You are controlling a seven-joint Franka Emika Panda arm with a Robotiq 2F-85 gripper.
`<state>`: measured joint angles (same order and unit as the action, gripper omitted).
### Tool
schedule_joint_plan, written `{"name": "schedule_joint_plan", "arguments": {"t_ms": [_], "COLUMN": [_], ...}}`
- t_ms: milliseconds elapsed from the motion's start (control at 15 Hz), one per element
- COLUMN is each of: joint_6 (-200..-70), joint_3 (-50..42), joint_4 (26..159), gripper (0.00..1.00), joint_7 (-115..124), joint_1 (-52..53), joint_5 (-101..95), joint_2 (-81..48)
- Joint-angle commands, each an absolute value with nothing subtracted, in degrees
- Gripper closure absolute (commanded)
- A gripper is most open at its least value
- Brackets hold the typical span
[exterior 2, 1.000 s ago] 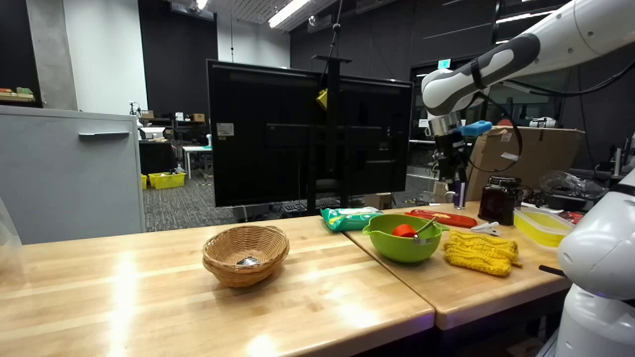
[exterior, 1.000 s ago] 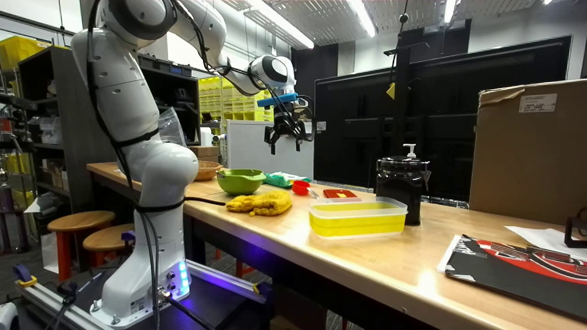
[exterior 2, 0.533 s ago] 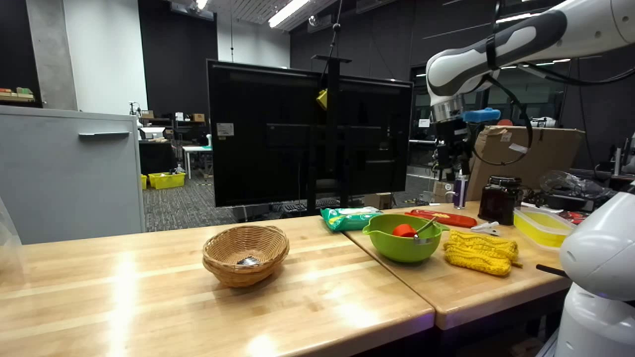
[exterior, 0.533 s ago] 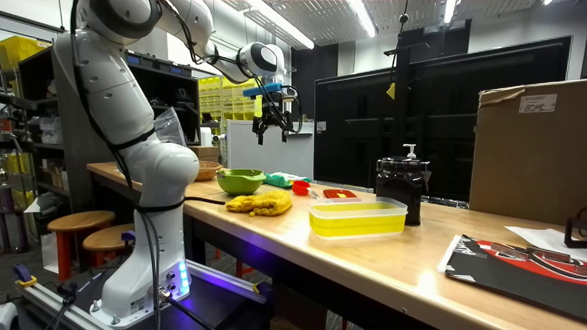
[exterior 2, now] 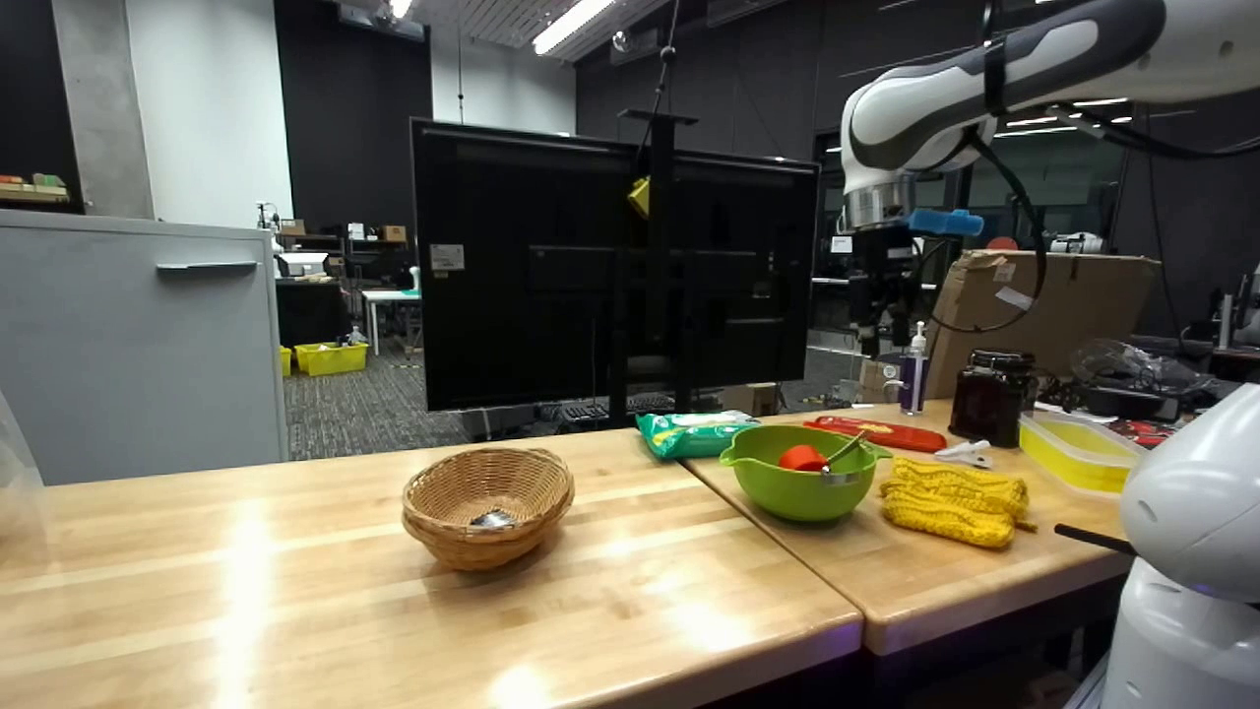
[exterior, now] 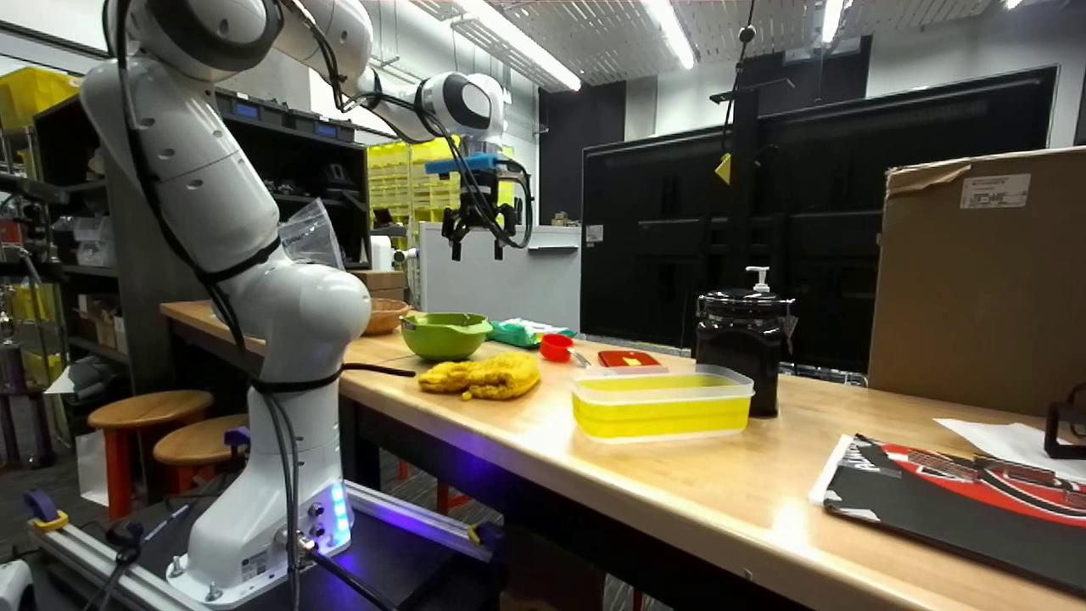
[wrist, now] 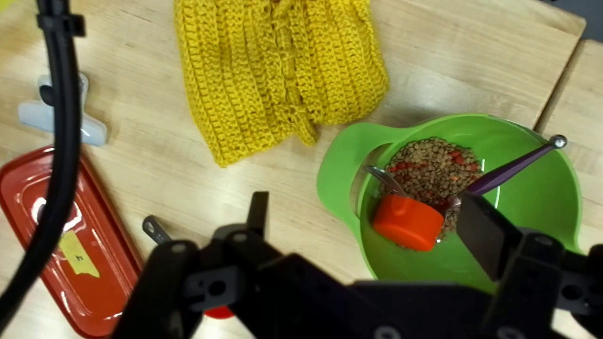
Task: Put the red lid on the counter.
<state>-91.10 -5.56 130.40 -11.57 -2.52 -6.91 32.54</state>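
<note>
The red lid [wrist: 61, 235], flat and rectangular with rounded corners and a strip of yellow tape, lies on the wooden counter [wrist: 155, 141] at the left of the wrist view. In both exterior views the red lid [exterior: 628, 359] [exterior 2: 876, 433] lies flat on the counter [exterior: 789, 475] [exterior 2: 630, 630], behind the yellow tub [exterior: 662, 416] in one of them. My gripper [exterior: 478, 250] [exterior 2: 884, 333] hangs high above the counter. In the wrist view my gripper [wrist: 365, 207] has its fingers wide apart with nothing between them, over the edge of the green bowl.
The green bowl [wrist: 527, 188] holds lentils, an orange cup [wrist: 409, 222] and a purple-handled spoon. A yellow knitted cloth [wrist: 282, 70] and a white clip [wrist: 61, 113] lie nearby. A dark jar [exterior: 738, 348], a green packet [exterior 2: 694, 433] and a basket [exterior 2: 487, 502] stand on the counter.
The arm has drawn back and my gripper has risen, shifting left in an exterior view, away from above the red lid toward the green bowl. The gripper stays open. The objects have not moved.
</note>
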Motion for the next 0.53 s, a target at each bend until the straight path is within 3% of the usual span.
{"name": "schedule_joint_plan", "arguments": {"t_ms": [0,467], "joint_6": [-91.68,-90.97], "joint_3": [-3.48,-1.9], "joint_4": [131.17,130.33], "gripper": [0.0,0.0], "joint_7": [-10.81,-11.44], "joint_1": [-0.24,2.33], "joint_5": [-5.48,-6.41], "joint_2": [34.73,33.88]}}
